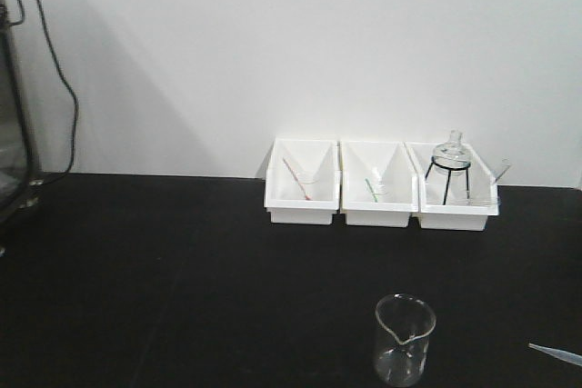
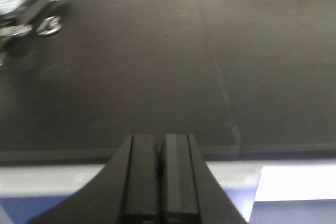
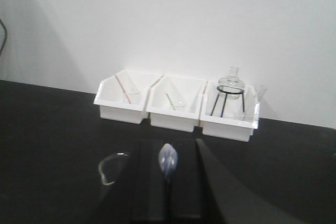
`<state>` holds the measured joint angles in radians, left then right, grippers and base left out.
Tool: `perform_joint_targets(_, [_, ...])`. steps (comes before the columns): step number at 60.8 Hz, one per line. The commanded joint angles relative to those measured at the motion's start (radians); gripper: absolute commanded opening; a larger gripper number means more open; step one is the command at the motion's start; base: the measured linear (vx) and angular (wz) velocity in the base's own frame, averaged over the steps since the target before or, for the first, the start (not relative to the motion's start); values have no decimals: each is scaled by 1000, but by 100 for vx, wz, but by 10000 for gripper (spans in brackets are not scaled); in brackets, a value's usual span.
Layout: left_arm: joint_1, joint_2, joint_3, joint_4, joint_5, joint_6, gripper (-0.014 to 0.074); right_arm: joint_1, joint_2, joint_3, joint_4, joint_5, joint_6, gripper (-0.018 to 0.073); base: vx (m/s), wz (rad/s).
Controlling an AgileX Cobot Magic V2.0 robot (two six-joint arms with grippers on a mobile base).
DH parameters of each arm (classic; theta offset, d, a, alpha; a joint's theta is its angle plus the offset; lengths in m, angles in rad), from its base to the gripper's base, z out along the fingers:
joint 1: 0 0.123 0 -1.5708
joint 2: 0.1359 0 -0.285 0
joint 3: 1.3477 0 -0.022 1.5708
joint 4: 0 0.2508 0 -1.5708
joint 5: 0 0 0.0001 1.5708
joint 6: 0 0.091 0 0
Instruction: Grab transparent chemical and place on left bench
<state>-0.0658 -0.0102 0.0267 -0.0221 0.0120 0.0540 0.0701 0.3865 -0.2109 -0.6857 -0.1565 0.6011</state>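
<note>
Black bench top (image 1: 182,270) fills the lower half of my front view, with a plain white wall (image 1: 273,43) behind it. Against that wall, towards my right, three white bins sit side by side and touching: a left bin (image 1: 302,213), a middle bin (image 1: 377,215) and a right bin (image 1: 455,220). On the left wrist camera the left gripper (image 2: 161,145) has its fingers pressed together on nothing, hanging over the near edge of the bench. On the right wrist camera the right gripper (image 3: 168,153) is clamped on a metal spatula, pointing towards the bins. A clear beaker (image 1: 405,338) stands upright on the bench near the front, well apart from the bins, and looks empty as far as I can see. In the right bin a dark wire stand (image 1: 447,184) carries a clear flask (image 1: 452,149) upright on top; I cannot tell whether there is liquid in it. The left bin holds a small cup (image 1: 306,184) with a pink stick (image 1: 296,177) leaning in it, and the middle bin a similar cup with a green stick (image 1: 371,188). The spatula's pale flat tip also shows at the lower right corner of my front view, just above the bench.
</note>
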Motion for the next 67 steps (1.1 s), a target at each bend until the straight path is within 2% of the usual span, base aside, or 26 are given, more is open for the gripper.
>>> perform_joint_targets(1, [-2, -19, 16, -1, -78, -8, -3, -2, 6, -30, -1, -62, -2, -4, 26, -46])
perform_joint_targets(22, [-2, -19, 16, -1, -78, -8, -3, -2, 6, -30, -1, -63, -2, -4, 23, -29])
perform_joint_targets(67, [-2, -19, 16, -1, -78, -8, -3, -2, 6, -30, -1, -75, -2, -4, 7, 0])
